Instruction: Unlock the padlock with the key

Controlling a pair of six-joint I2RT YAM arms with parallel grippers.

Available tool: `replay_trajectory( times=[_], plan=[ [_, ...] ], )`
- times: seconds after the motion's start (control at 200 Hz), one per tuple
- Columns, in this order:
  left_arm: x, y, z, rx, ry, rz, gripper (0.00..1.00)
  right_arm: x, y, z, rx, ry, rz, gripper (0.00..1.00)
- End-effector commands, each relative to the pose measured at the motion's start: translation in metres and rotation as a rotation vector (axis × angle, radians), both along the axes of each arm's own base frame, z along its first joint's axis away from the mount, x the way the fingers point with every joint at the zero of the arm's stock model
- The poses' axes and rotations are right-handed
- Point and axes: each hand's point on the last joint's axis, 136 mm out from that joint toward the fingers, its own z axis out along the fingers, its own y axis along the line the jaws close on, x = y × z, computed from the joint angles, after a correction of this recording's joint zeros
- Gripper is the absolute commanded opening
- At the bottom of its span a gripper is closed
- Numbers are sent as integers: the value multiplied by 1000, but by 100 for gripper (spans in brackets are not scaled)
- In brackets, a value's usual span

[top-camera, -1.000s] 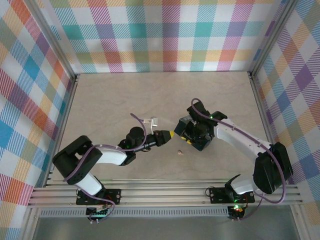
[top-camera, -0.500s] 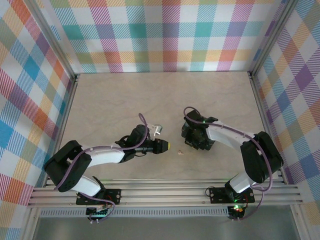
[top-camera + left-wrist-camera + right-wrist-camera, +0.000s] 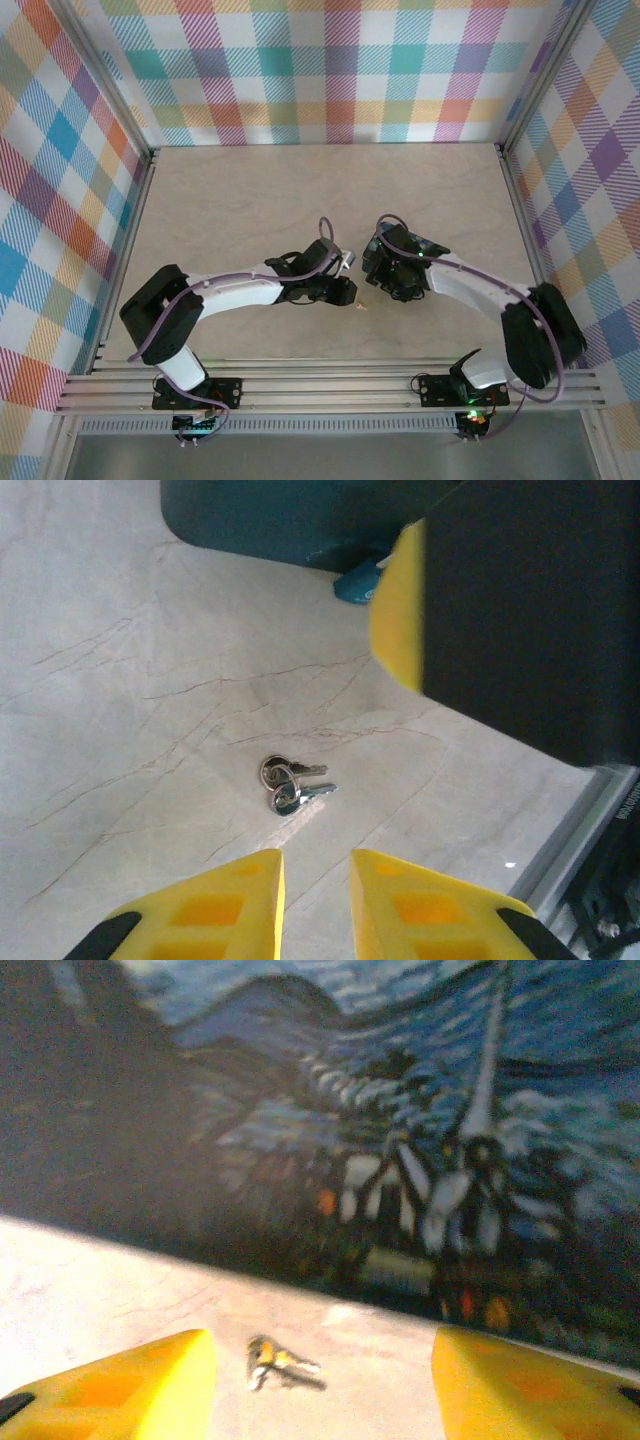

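Observation:
Two small silver keys on a ring lie flat on the pale table, also seen as the keys and blurred as the keys. My left gripper hovers just short of them, its yellow fingers a narrow gap apart with nothing between; from above the left gripper is just left of the keys. My right gripper stands wide open facing the keys, empty; the right gripper is just right of them. A small blue piece, apparently the padlock, peeks from under the right gripper's yellow finger.
The two gripper heads stand close together over the front middle of the table. Aluminium rails run along the near edge, and a rail shows well away from the keys. Plaid walls enclose the table.
My right gripper has opened wide. My left arm has come down toward the keys, turning its gripper.

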Motion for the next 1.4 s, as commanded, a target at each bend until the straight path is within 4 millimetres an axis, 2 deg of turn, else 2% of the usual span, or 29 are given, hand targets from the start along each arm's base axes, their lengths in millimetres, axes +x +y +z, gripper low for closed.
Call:
replay_trajectory(
  times=[0.0,0.11,0.33,0.485,0.595,0.685,0.805,0.85,0.96,1.215,1.395],
  plan=[
    [-3,1,-13,108,36,15,24,-14,-8,7,43,3,-56,60],
    [-9,-4,-23,170,68,2,24,-28,-19,4,78,18,-98,60],
    [-7,-21,-38,223,88,-4,24,-51,-35,-8,102,45,-130,61],
    [-6,-27,-53,265,102,6,24,-59,-44,-14,118,50,-148,61],
    [-5,-22,-62,317,102,25,22,-61,-46,-18,139,62,-146,61],
    [-6,-19,-65,337,101,33,19,-58,-45,-18,155,57,-135,61],
    [-7,-15,-67,353,99,36,6,-53,-42,-16,180,48,-118,61],
    [-6,-13,-65,357,87,33,0,-51,-40,-14,194,41,-112,62],
    [-2,-11,-54,336,47,25,0,-46,-34,-12,243,27,-106,61],
    [10,-6,-11,190,-27,72,0,-35,-12,-1,408,-13,-107,59],
    [12,-2,13,125,-46,114,0,-26,7,19,568,-92,-72,51]
  ],
)
